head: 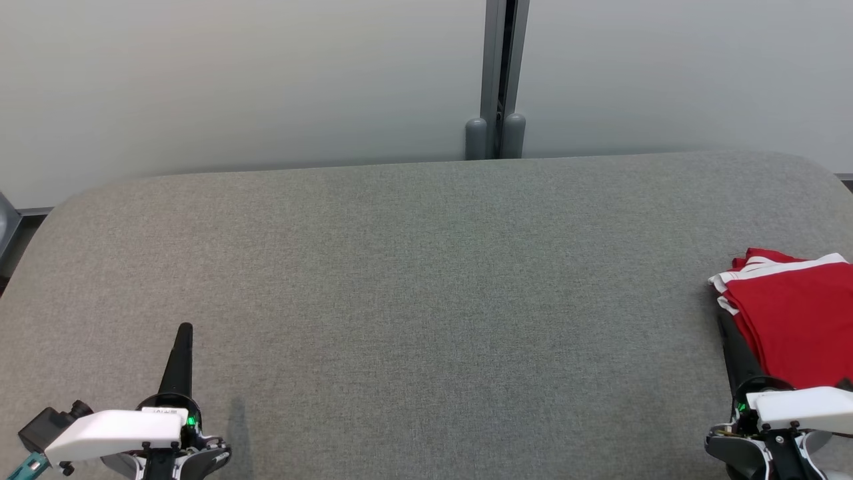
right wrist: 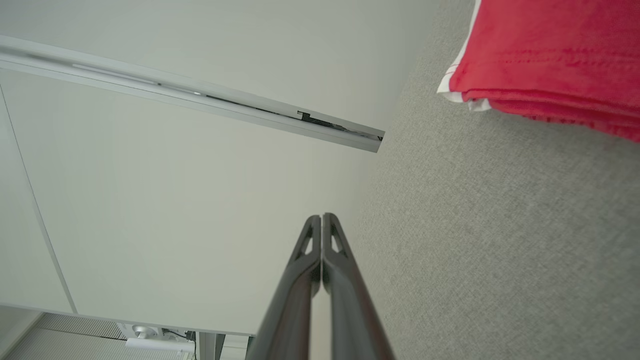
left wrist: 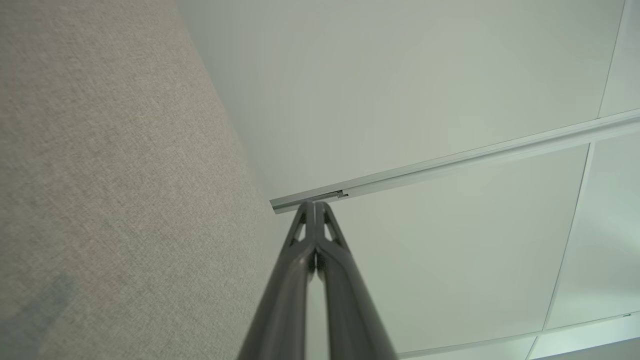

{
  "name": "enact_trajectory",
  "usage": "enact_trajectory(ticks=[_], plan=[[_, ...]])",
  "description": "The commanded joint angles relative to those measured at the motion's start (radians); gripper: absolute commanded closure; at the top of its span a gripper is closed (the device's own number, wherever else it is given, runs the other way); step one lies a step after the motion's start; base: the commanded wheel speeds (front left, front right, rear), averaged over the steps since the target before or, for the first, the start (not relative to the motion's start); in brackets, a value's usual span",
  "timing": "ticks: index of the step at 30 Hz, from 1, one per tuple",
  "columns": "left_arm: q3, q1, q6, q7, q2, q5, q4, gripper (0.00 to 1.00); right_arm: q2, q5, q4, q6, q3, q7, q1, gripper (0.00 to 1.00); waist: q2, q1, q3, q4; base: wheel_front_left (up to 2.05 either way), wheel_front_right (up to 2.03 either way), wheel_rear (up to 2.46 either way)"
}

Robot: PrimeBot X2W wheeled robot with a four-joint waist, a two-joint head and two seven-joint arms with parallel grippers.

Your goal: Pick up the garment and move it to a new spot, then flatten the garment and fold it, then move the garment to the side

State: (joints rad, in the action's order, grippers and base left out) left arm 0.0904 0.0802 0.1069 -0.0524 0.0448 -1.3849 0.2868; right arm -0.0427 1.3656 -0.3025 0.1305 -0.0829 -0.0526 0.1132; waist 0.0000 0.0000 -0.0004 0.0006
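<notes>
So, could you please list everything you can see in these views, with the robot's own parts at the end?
folded garment: one, red with white trim, at the table's right edge
table: one, grey fabric-covered, rounded far corners, spanning the head view
wall panels: two, pale grey-white, behind the table
metal post: one, grey, between the panels
caps: two, grey, rounded, at the post's foot
left gripper: one, dark fingers shut, lower left, over bare table
right gripper: one, dark fingers shut, lower right, beside the garment's left edge
</notes>
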Motion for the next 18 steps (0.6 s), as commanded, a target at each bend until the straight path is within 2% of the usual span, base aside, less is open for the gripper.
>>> enact_trajectory(ticks=[1, 18], plan=[[0.006, 0.022, 0.008, -0.006, 0.007, -0.020, -0.012, 1.00, -0.009, 0.020, 0.014, 0.000, -0.004, -0.007, -0.002, 1.00, 0.0000, 0.0000, 0.000, 0.000, 0.00, 0.00, 0.00], [0.018, 0.032, 0.018, -0.039, 0.007, -0.142, -0.031, 1.00, -0.011, 0.152, 0.042, 0.000, -0.022, -0.041, -0.005, 1.00, 0.0000, 0.0000, 0.002, 0.000, 0.00, 0.00, 0.00]])
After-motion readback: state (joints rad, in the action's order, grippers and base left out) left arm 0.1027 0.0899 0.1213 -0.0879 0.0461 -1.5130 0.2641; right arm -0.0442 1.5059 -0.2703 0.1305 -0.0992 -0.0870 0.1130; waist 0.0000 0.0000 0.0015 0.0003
